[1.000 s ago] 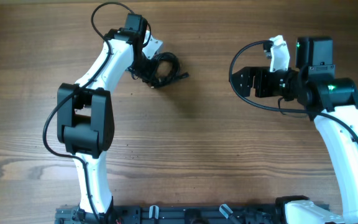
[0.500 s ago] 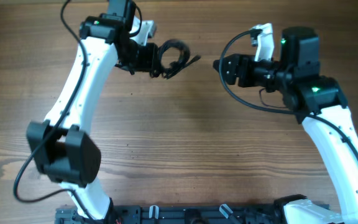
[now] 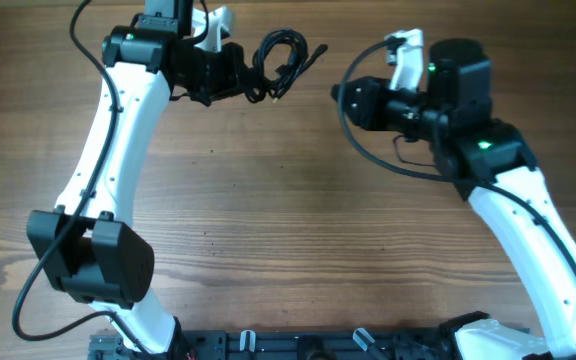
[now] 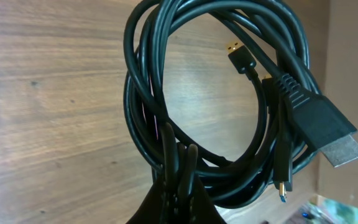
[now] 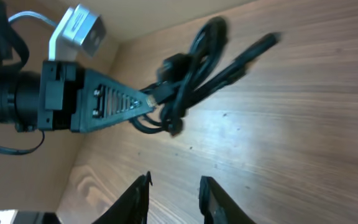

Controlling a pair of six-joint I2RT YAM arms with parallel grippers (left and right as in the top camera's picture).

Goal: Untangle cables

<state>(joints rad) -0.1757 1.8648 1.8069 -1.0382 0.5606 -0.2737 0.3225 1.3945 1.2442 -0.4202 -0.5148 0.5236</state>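
The cables (image 4: 166, 118) are a black coiled bundle hanging from my left gripper (image 4: 177, 155), which is shut on several strands at the bottom of the coil. A large flat plug (image 4: 328, 130), a small gold-tipped plug (image 4: 237, 51) and a blue-tipped plug (image 4: 283, 190) stick out of the coil. From overhead, the left gripper (image 3: 250, 82) holds the bundle (image 3: 280, 58) above the table's far side. My right gripper (image 3: 340, 98) sits just right of it, pointing at it. The right gripper (image 5: 174, 185) is open with a narrow gap and nothing between its fingers, short of the bundle (image 5: 188, 81).
The wooden table (image 3: 298, 230) lies under both arms. A thick black wire (image 3: 368, 130) loops off the right arm's wrist. A black rail (image 3: 308, 345) runs along the near edge between the arm bases.
The left gripper has carried the bundle up off the table, toward the far side and to the right. The right gripper has moved left toward it, and its jaws have narrowed.
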